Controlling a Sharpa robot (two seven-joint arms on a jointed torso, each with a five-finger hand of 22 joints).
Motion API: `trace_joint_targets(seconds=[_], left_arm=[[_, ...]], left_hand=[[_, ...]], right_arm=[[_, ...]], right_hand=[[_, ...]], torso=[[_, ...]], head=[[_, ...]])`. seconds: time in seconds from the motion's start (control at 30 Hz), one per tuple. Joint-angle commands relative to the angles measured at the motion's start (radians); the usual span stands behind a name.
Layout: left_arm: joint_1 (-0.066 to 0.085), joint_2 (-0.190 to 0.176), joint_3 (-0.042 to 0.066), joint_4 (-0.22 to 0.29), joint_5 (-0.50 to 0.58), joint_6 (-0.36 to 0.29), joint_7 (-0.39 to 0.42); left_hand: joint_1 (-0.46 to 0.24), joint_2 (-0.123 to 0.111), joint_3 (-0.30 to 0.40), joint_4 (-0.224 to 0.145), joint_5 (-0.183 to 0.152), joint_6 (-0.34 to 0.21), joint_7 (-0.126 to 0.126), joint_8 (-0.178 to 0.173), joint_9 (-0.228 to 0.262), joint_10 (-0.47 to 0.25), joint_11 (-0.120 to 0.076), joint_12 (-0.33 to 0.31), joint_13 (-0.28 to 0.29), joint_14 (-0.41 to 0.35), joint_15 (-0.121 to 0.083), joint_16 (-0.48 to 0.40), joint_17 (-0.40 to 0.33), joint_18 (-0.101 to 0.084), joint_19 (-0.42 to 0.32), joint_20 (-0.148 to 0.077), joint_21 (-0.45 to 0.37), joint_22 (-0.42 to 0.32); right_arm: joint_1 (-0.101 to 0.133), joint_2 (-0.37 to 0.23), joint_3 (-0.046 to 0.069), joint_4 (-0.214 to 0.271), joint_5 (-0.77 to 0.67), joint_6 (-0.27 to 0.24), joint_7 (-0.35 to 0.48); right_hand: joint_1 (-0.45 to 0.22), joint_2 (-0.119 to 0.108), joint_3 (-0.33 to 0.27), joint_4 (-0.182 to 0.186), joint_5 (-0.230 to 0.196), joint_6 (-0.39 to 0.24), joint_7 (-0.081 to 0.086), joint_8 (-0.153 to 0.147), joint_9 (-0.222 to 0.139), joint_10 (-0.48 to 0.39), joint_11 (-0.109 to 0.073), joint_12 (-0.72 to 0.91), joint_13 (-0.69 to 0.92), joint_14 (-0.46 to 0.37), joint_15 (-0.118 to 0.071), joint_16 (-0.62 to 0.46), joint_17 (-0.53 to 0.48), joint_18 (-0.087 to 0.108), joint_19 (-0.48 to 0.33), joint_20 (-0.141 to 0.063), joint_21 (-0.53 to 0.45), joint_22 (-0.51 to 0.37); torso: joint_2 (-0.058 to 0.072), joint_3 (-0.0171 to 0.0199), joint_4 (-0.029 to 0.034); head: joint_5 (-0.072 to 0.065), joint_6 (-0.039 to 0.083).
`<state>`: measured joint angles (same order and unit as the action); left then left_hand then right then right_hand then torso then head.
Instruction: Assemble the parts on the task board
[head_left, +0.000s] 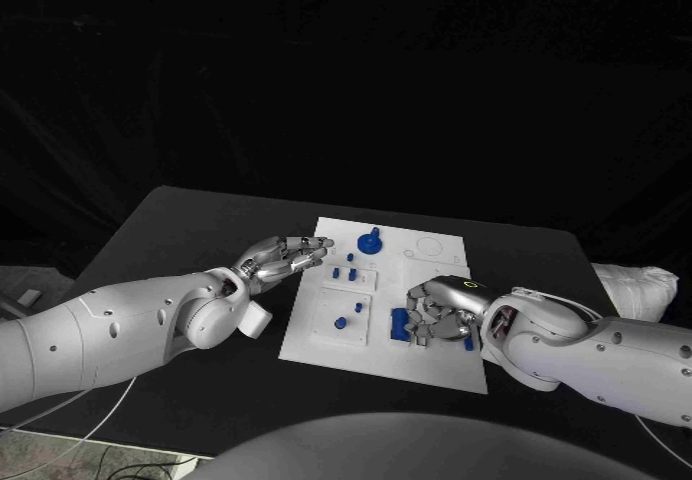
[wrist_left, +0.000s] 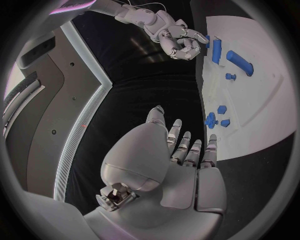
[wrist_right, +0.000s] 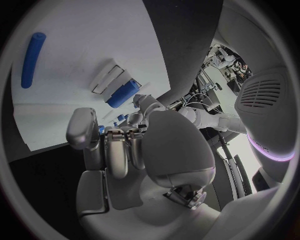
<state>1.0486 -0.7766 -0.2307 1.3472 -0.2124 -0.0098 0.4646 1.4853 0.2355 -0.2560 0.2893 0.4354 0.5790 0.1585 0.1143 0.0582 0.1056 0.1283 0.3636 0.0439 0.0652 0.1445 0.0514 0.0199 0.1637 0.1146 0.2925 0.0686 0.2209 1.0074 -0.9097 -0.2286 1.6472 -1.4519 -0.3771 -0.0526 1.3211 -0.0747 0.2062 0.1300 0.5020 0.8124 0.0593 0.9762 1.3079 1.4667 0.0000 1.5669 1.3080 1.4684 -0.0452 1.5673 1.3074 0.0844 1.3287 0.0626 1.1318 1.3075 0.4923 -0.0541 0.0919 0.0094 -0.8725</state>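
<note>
Left hand (head_left: 283, 258) at the board's (head_left: 433, 355) left edge, fingers stretched out together, holding nothing. On the board: small blue parts (head_left: 346, 272) near that edge, a knobbed part (head_left: 371, 241) toward the far side, a blue block (head_left: 400, 323) just left of the right hand (head_left: 440, 312). Right hand raised over the board's near right part, fingers curled inward; whether gripping a part, cannot tell. Not mid-pick; next calls for lifting and seating. Part under right palm hidden.
</note>
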Motion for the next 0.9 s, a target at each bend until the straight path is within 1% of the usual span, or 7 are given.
trace_joint_targets(seconds=[0.03, 0.4, 0.53, 0.7, 0.77, 0.8, 0.9], left_arm=[[-0.001, 0.003, 0.001, 0.002, -0.003, 0.024, 0.007], [-0.002, 0.003, 0.001, 0.002, -0.003, 0.025, 0.007], [-0.003, 0.002, 0.001, 0.002, -0.003, 0.022, 0.013], [-0.003, -0.001, 0.001, 0.003, -0.003, 0.015, 0.024], [-0.003, -0.001, 0.001, 0.003, -0.003, 0.013, 0.025], [-0.003, -0.001, 0.001, 0.004, -0.003, 0.012, 0.027], [-0.003, -0.002, 0.001, 0.005, -0.003, 0.011, 0.030]], left_hand=[[0.008, -0.003, 0.003, 0.000, 0.005, 0.004, 0.001, 0.006, 0.002, 0.000, 0.008, 0.004, 0.001, 0.002, 0.002, 0.006, 0.001, 0.014, 0.006, -0.002, 0.005, 0.001], [0.010, -0.003, 0.004, 0.000, 0.005, 0.005, 0.001, 0.007, 0.002, 0.000, 0.009, 0.004, 0.001, 0.002, 0.003, 0.007, 0.001, 0.014, 0.008, -0.001, 0.006, 0.002], [0.010, -0.002, 0.004, 0.000, 0.005, 0.005, 0.002, 0.007, 0.002, 0.000, 0.009, 0.004, 0.001, 0.002, 0.003, 0.007, 0.001, 0.014, 0.009, -0.001, 0.007, 0.003], [0.011, -0.002, 0.005, 0.000, 0.005, 0.007, 0.002, 0.008, 0.002, 0.000, 0.009, 0.005, 0.001, 0.004, 0.004, 0.009, 0.001, 0.014, 0.011, -0.001, 0.008, 0.006], [0.012, -0.002, 0.005, 0.000, 0.005, 0.008, 0.002, 0.008, 0.002, 0.000, 0.009, 0.005, 0.001, 0.005, 0.004, 0.009, 0.002, 0.014, 0.012, -0.001, 0.009, 0.006], [0.012, -0.002, 0.005, 0.000, 0.005, 0.008, 0.002, 0.008, 0.002, 0.000, 0.009, 0.005, 0.001, 0.005, 0.004, 0.009, 0.002, 0.014, 0.012, -0.001, 0.009, 0.006], [0.013, -0.003, 0.005, 0.000, 0.005, 0.009, 0.001, 0.010, 0.002, 0.001, 0.009, 0.007, 0.001, 0.007, 0.004, 0.011, 0.002, 0.014, 0.015, -0.001, 0.011, 0.009]], right_arm=[[-0.001, 0.002, 0.000, -0.001, -0.013, -0.002, -0.018], [-0.002, -0.001, 0.000, -0.001, -0.005, -0.004, -0.042], [0.000, -0.017, 0.000, 0.009, 0.051, -0.059, -0.028], [0.039, -0.063, 0.000, 0.042, 0.110, -0.098, -0.047], [0.057, -0.077, 0.001, 0.053, 0.115, -0.082, -0.070], [0.078, -0.091, 0.001, 0.063, 0.116, -0.050, -0.104], [0.132, -0.119, 0.000, 0.080, 0.118, 0.069, -0.208]], right_hand=[[0.001, -0.008, 0.005, 0.001, -0.032, -0.009, -0.003, 0.004, 0.060, 0.104, -0.007, 0.004, 0.263, 0.102, -0.007, 0.003, 0.263, 0.012, -0.005, -0.001, -0.007, 0.136], [-0.007, -0.004, -0.024, 0.007, -0.259, -0.085, 0.002, -0.025, 0.040, 0.104, -0.002, 0.004, 0.263, 0.102, -0.003, 0.003, 0.263, 0.015, -0.013, 0.003, -0.025, 0.132], [-0.048, 0.021, -0.040, 0.072, -0.290, -0.157, 0.001, -0.209, -0.096, 0.104, 0.000, 0.004, 0.263, 0.102, -0.004, 0.003, 0.263, 0.012, -0.006, 0.006, -0.020, 0.134], [-0.188, 0.061, -0.079, 0.158, -0.262, -0.062, 0.035, -0.480, -0.406, 0.104, 0.012, 0.004, 0.263, 0.102, 0.015, 0.003, 0.263, 0.000, 0.039, 0.012, 0.052, 0.152], [-0.201, 0.070, -0.080, 0.159, -0.246, -0.033, 0.030, -0.510, -0.448, 0.104, 0.017, 0.004, 0.263, 0.102, 0.015, 0.003, 0.263, -0.005, 0.055, 0.013, 0.081, 0.160], [-0.236, 0.078, -0.086, 0.158, -0.200, 0.032, 0.029, -0.578, -0.536, 0.104, 0.011, 0.004, 0.263, 0.102, 0.014, 0.003, 0.263, -0.011, 0.072, 0.014, 0.111, 0.167], [-0.273, 0.072, -0.093, 0.159, -0.123, 0.097, 0.024, -0.649, -0.619, 0.104, 0.011, 0.004, 0.263, 0.102, 0.007, 0.003, 0.263, -0.022, 0.104, 0.010, 0.170, 0.182]], torso=[[0.000, -0.0001, 0.0004], [0.000, -0.0002, -0.0002], [0.000, -0.0001, -0.0002], [0.000, 0.0001, 0.0000], [0.000, 0.0002, 0.0002], [-0.001, 0.0001, 0.0005], [-0.001, 0.0002, 0.0014]], head=[[0.000, 0.000], [0.001, 0.000], [0.001, 0.000], [0.000, 0.000], [-0.001, 0.000], [-0.001, 0.000], [-0.005, 0.000]])
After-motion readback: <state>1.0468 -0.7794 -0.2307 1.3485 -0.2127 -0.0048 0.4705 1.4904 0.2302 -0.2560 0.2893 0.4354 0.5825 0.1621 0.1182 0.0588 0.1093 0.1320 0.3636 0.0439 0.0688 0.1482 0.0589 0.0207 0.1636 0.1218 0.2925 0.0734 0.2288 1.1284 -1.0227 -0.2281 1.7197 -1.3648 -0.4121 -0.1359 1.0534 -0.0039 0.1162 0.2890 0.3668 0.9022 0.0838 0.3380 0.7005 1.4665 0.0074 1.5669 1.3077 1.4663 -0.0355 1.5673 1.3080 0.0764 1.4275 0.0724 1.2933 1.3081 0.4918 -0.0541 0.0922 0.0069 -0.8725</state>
